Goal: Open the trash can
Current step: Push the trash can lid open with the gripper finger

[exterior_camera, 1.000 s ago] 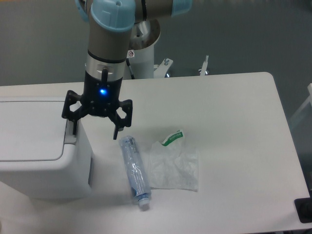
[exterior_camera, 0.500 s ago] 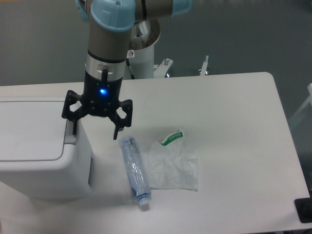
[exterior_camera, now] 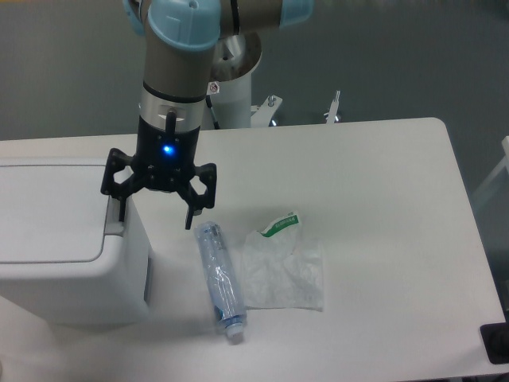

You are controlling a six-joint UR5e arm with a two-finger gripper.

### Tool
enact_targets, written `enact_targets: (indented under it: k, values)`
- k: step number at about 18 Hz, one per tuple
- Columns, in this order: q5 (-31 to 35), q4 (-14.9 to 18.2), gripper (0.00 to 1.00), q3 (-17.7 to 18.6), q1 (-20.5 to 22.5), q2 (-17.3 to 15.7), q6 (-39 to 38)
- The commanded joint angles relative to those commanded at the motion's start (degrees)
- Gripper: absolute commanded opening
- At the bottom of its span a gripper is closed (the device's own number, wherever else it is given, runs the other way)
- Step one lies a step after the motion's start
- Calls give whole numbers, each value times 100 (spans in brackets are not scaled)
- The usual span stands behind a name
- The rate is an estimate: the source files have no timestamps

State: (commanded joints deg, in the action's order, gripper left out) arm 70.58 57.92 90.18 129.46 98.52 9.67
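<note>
1. Nothing has moved since the earlier frames: arm, gripper and every table item sit in the same places.
2. Gripper [exterior_camera: 156,216]: two fingers spread wide, holding nothing. One fingertip is down by the grey push tab [exterior_camera: 116,226]; the other hangs over bare table just beside the bottle's upper end.
3. Arm: wrist tilted, pointing down at a slant, blue indicator lit, positioned over the bin's right edge.
4. Trash can [exterior_camera: 67,247]: large white bin at the table's left side, lid flat and shut.
5. Step in hand, as judged: pressing the tab. Best done by bearing straight down on the tab's centre, keeping the free finger clear of the bottle.
6. Clear plastic bottle [exterior_camera: 220,280]: lying on its side, right of the bin.
7. Crumpled wrapper [exterior_camera: 284,273]: touching the bottle's right side.
</note>
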Motion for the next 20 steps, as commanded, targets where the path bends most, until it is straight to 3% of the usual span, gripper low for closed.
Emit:
enact_targets:
  k: [14, 20]
  values:
    - [0, 0, 100, -70, 0, 53, -17]
    - [61, 35, 100, -158, 61, -254, -9]
